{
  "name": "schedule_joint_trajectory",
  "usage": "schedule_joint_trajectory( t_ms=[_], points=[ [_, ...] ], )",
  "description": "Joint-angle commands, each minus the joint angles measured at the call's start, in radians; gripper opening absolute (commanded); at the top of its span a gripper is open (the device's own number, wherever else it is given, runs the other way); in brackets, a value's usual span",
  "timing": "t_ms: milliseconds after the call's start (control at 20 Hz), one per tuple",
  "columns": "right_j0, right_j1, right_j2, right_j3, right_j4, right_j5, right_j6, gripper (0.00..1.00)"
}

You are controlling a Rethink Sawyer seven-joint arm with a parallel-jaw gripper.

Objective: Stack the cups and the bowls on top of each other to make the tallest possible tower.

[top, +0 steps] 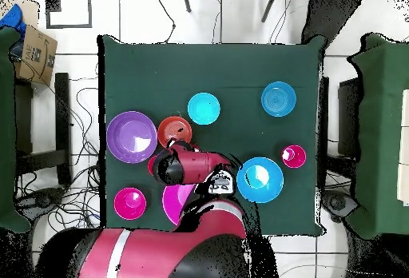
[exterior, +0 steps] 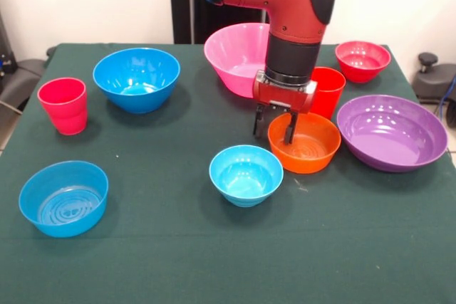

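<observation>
1. Jaws parted, straddling near-left rim of orange bowl; one finger inside, one outside; not yet closed on it.
2. Orange bowl on tabletop, beside purple bowl.
3. Light-blue bowl just left and nearer camera: likely destination.

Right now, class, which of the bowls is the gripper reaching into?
The small orange bowl: the gripper straddles its left rim, one finger inside. The other bowls sit apart from it.
</observation>
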Motion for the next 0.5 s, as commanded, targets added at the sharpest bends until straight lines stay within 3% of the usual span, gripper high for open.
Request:
schedule_joint_trajectory(
  t_ms=[50, 100, 350, 500],
  points=[
    [0.02, 0.049, 0.058, -0.105, -0.014, 0.056, 0.04, 1.0],
    [0.022, 0.048, 0.06, -0.108, -0.015, 0.058, 0.04, 0.0],
    [0.007, 0.034, 0.085, -0.108, -0.018, 0.101, 0.022, 0.0],
    [-0.034, 0.042, 0.11, -0.093, -0.03, 0.094, 0.016, 0.0]
  ],
)
